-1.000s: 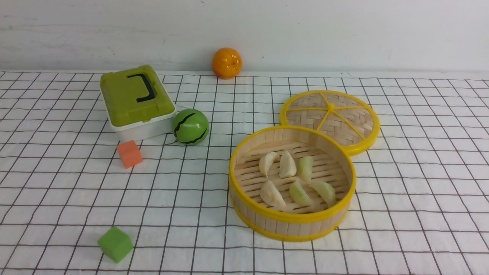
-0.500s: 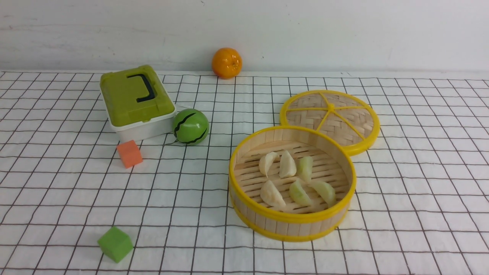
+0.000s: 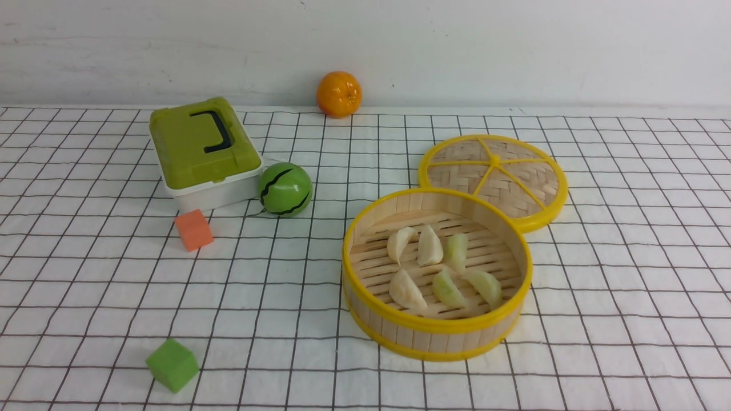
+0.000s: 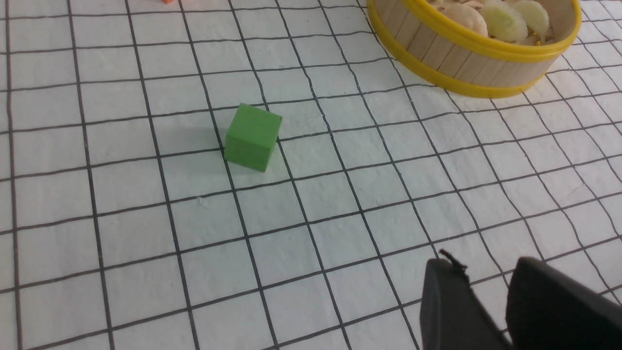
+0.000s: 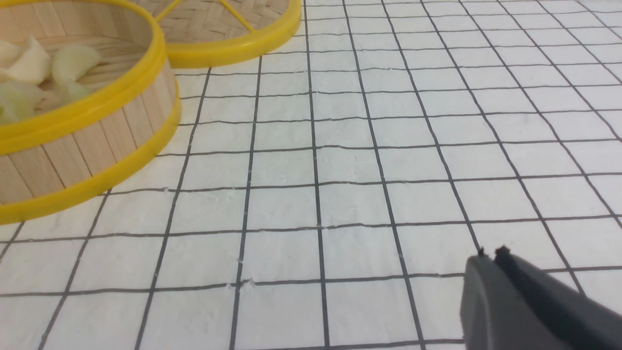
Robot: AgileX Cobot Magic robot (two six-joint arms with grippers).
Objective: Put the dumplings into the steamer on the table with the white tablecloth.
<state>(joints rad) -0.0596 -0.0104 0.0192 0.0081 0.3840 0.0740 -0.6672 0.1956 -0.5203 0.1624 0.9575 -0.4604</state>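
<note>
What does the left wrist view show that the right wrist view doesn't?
Only the left wrist view: the green foam cube and the left gripper, jaws slightly apart and empty. Only the right wrist view: the flat woven lid with yellow rim and the right gripper, shut. Both: the round bamboo steamer with yellow rims holding pale dumplings, and the white black-grid tablecloth.
</note>
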